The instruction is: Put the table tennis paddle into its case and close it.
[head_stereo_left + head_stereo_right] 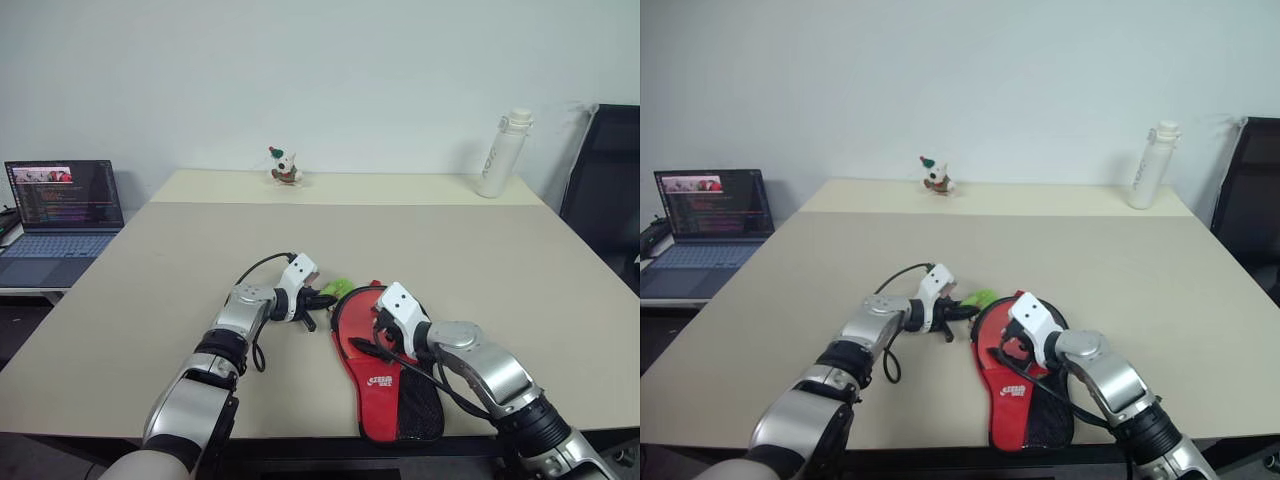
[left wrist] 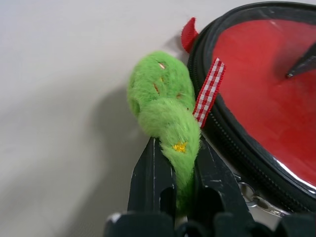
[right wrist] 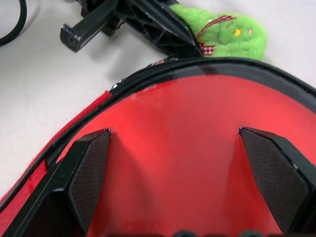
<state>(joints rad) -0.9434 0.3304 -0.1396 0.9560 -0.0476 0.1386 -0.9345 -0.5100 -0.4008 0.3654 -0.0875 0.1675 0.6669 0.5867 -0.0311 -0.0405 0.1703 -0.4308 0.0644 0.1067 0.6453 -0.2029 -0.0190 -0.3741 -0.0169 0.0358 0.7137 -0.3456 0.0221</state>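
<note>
The case (image 1: pixel 385 385) lies flat near the table's front edge, red side up, with a white logo and black mesh toward me. Its round end, ringed by a black zip (image 3: pixel 163 64), points away from me. My left gripper (image 2: pixel 175 143) is shut on the green fuzzy charm (image 2: pixel 158 94) at the case's far left rim. My right gripper (image 3: pixel 173 133) hovers open just above the smooth red round surface (image 3: pixel 173 148), one finger to each side. I cannot tell whether that surface is the table tennis paddle's face or the case's own panel.
A laptop (image 1: pixel 62 205) stands open on a side desk at the left. At the table's far edge are a small toy figure (image 1: pixel 285 167) and a white bottle (image 1: pixel 503 153). A black chair (image 1: pixel 605 180) stands at the right.
</note>
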